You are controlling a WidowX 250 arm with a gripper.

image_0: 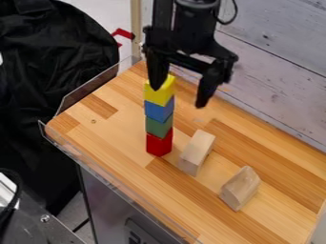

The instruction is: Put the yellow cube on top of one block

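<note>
Open gripper (179,96) at a four-cube tower, the yellow cube (161,97) on top.
On the butcher-block tabletop (115,138), of glued tan and honey strips, the black gripper has its fingers spread, one overlapping the yellow cube in view, the other off to its right; any contact is unclear. If the cube must be grasped, centre it between both fingers, close evenly and lift straight up; if this placement counts, rise vertically without brushing the tower. Beside it lie two pale, bare-wood blocks (198,150), angular and bevelled. Smallest are the smooth, matte, flat-faced cubes: red (159,144), green (158,126), blue (158,110), then yellow, edges slightly misaligned.
</note>
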